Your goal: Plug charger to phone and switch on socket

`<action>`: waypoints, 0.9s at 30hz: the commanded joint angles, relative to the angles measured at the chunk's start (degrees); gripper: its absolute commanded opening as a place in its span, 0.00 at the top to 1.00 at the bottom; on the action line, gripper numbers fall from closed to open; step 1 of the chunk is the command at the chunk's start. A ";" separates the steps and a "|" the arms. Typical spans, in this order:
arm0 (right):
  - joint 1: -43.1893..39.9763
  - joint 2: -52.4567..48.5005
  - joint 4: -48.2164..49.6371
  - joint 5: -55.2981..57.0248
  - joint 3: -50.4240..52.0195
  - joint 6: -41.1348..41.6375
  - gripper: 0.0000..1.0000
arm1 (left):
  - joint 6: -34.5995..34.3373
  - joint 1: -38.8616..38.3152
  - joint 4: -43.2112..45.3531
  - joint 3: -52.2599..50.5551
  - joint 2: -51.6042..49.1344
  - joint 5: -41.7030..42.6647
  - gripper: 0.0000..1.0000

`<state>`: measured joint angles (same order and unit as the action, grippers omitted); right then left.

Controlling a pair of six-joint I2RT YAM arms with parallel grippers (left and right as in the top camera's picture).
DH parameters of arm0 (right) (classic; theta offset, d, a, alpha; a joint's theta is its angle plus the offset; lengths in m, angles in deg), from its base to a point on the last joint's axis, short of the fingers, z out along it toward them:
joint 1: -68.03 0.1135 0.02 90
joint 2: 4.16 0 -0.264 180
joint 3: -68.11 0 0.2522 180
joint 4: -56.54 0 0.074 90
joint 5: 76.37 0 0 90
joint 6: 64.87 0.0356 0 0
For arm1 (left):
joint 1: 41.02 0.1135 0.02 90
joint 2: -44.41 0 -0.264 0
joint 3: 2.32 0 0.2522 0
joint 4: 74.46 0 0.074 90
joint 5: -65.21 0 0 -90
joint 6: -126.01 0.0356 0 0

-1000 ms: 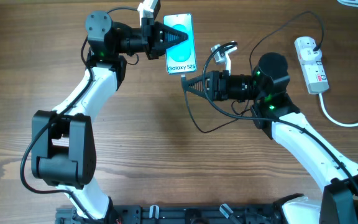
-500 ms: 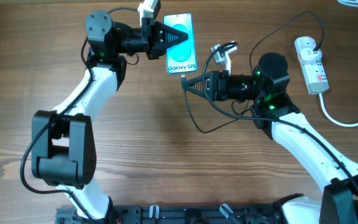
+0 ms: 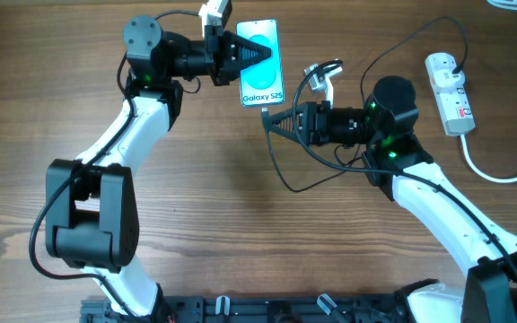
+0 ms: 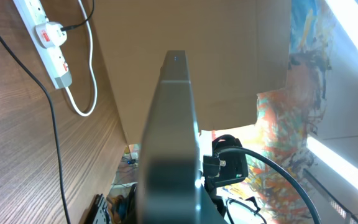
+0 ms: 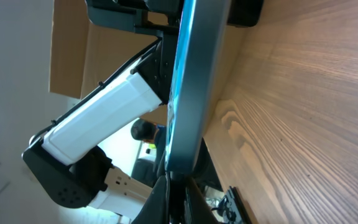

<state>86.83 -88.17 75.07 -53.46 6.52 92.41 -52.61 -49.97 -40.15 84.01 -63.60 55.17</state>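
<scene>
The left gripper (image 3: 266, 56) clamps the phone (image 3: 262, 87) by the table's far edge. The right gripper (image 3: 270, 123) pinches the charger (image 3: 279, 169) beside it. Nothing has moved.

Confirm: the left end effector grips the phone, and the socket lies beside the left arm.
Wrong on the socket: it lies beside the right arm, as the overhead view shows. The left end effector does grip the phone.
</scene>
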 commanded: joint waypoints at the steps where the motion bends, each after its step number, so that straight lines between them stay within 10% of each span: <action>1: 0.09 -0.22 0.52 -1.70 -0.46 1.86 0.96 | 1.40 -0.31 0.63 0.52 1.51 -0.35 0.96; 27: 0.83 -0.22 2.99 -0.57 -0.46 -0.02 0.96 | -0.57 -0.31 0.61 0.52 1.51 -0.35 0.96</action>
<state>87.38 -88.17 77.63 -54.27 6.52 93.35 -52.69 -49.97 -40.15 84.01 -63.60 55.17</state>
